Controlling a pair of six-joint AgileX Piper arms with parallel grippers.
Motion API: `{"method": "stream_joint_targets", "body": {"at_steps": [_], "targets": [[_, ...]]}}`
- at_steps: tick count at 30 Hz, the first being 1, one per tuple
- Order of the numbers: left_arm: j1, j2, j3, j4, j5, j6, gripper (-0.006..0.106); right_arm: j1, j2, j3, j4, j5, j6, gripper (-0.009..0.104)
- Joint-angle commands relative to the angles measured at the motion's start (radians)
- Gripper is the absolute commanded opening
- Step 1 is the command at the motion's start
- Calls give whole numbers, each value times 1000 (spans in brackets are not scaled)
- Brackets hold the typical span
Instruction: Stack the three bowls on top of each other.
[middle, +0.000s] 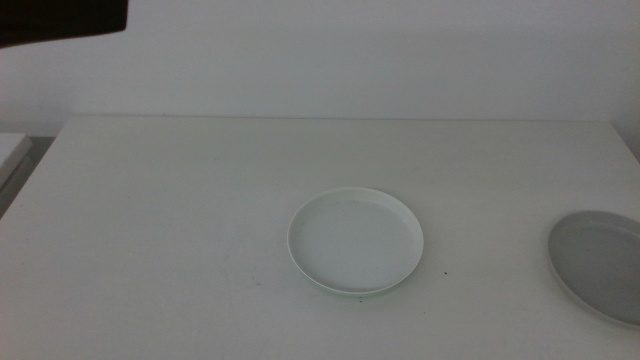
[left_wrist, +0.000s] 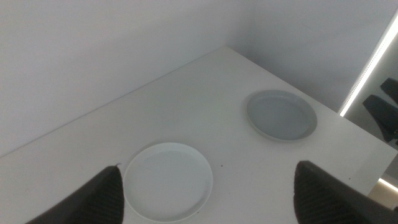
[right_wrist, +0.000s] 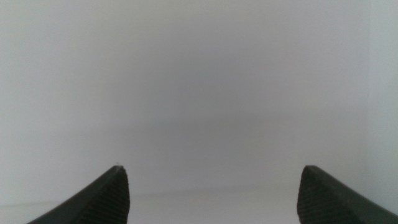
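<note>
A white bowl (middle: 356, 241) sits upright at the middle of the table. A thin greenish edge shows under its near rim, and I cannot tell whether another bowl lies beneath it. A grey bowl (middle: 600, 264) rests at the right edge, partly cut off by the picture. The left wrist view looks down from high above on the white bowl (left_wrist: 168, 181) and the grey bowl (left_wrist: 281, 115). My left gripper (left_wrist: 208, 165) is open and holds nothing. My right gripper (right_wrist: 212, 167) is also open and empty, and it faces a bare wall. Neither gripper shows in the middle view.
The white table (middle: 180, 220) runs back to a pale wall. A dark shape (middle: 60, 18) crosses the top left corner of the middle view. In the left wrist view, a bright strip (left_wrist: 367, 65) and dark gear (left_wrist: 385, 112) stand past the table's edge.
</note>
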Motion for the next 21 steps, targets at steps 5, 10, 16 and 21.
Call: {"method": "stream_joint_targets", "body": {"at_steps": [5,10,16,21], "targets": [[0,-3,3,-1,-14,-4,94,-1,144,-221,35,200,-5,93],[0,-3,3,-1,-14,-4,94,-1,427,-608,35,643,89,93],[0,-3,3,-1,-14,-4,94,-1,697,-999,37,1195,99,93],[0,-3,3,-1,-14,-4,94,-1,773,-1138,37,1245,99,93]]}}
